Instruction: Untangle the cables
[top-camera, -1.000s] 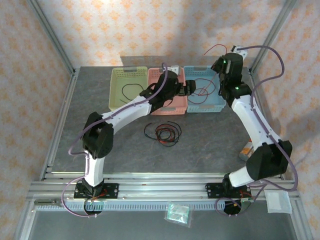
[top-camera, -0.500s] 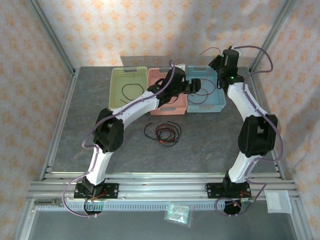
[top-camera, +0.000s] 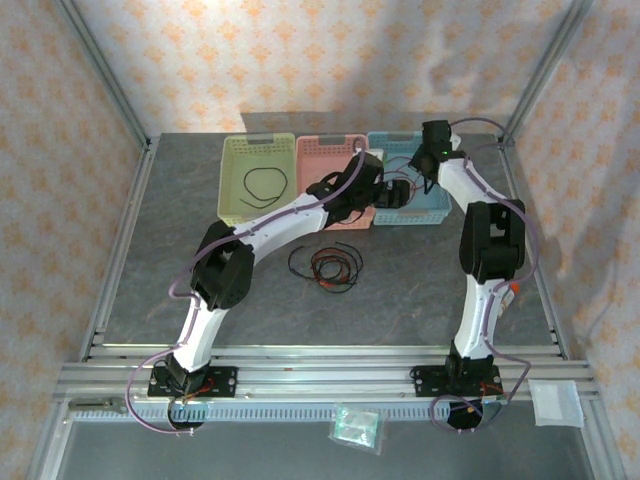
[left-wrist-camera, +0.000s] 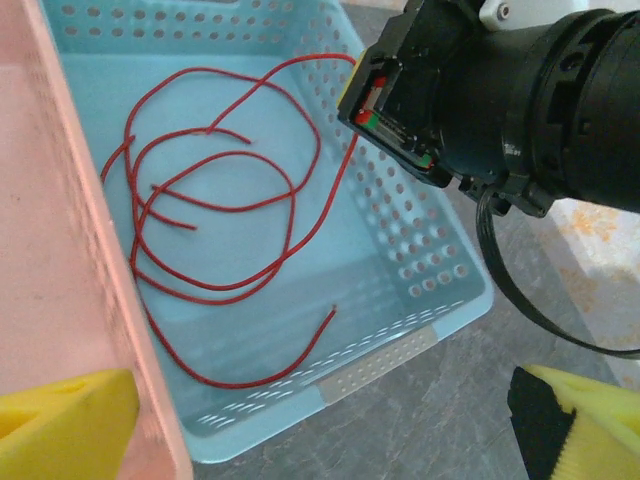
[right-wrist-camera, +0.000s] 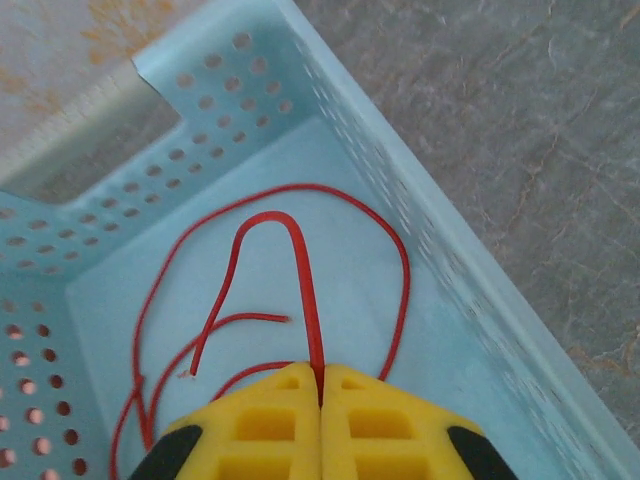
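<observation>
Right gripper (right-wrist-camera: 320, 385) is down inside the blue basket (right-wrist-camera: 330, 110), far right of the table, its yellow fingers clamped tight together with a strand of the red cable (right-wrist-camera: 305, 290) pinched between them. The rest of that cable lies in loose loops across the basket floor; one length or several, I can't tell from here. Left gripper (left-wrist-camera: 320, 412) hovers over the near edge of the same basket, fingers spread wide and holding nothing, with the pink basket (left-wrist-camera: 60, 250) just to its left. Out on the grey table (top-camera: 180, 280), nearer the arms, sits a tangle of black and red loops (top-camera: 325, 265). Far left, a black cable (top-camera: 262, 185) curls in the green basket (top-camera: 240, 160).
</observation>
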